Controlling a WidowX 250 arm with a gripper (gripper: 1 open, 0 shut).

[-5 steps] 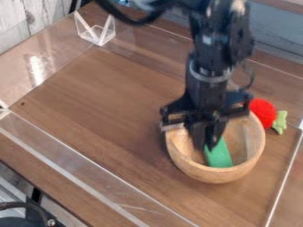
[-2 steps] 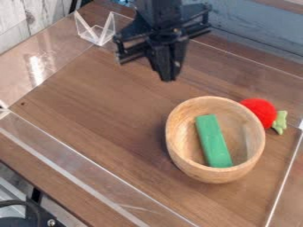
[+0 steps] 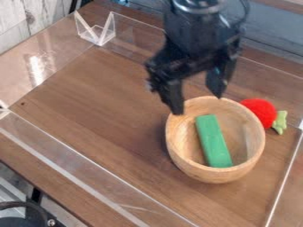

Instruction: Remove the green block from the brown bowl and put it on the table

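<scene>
The green block (image 3: 213, 140) lies flat inside the brown bowl (image 3: 180, 152), which sits on the table (image 3: 95, 97) at the right front. My gripper (image 3: 198, 92) hangs just above the bowl's far rim, a little behind the block. Its dark fingers (image 3: 174, 96) are spread apart and hold nothing. The gripper does not touch the block.
A red strawberry-like toy with green leaves (image 3: 264, 112) lies right behind the bowl at the right edge. A clear acrylic stand (image 3: 95, 30) is at the back left corner. Low clear walls (image 3: 71, 155) edge the tabletop.
A second ago the gripper was down in the bowl around the block. It then rose away to the back left without the block, and is now open over the bowl's far rim.
</scene>
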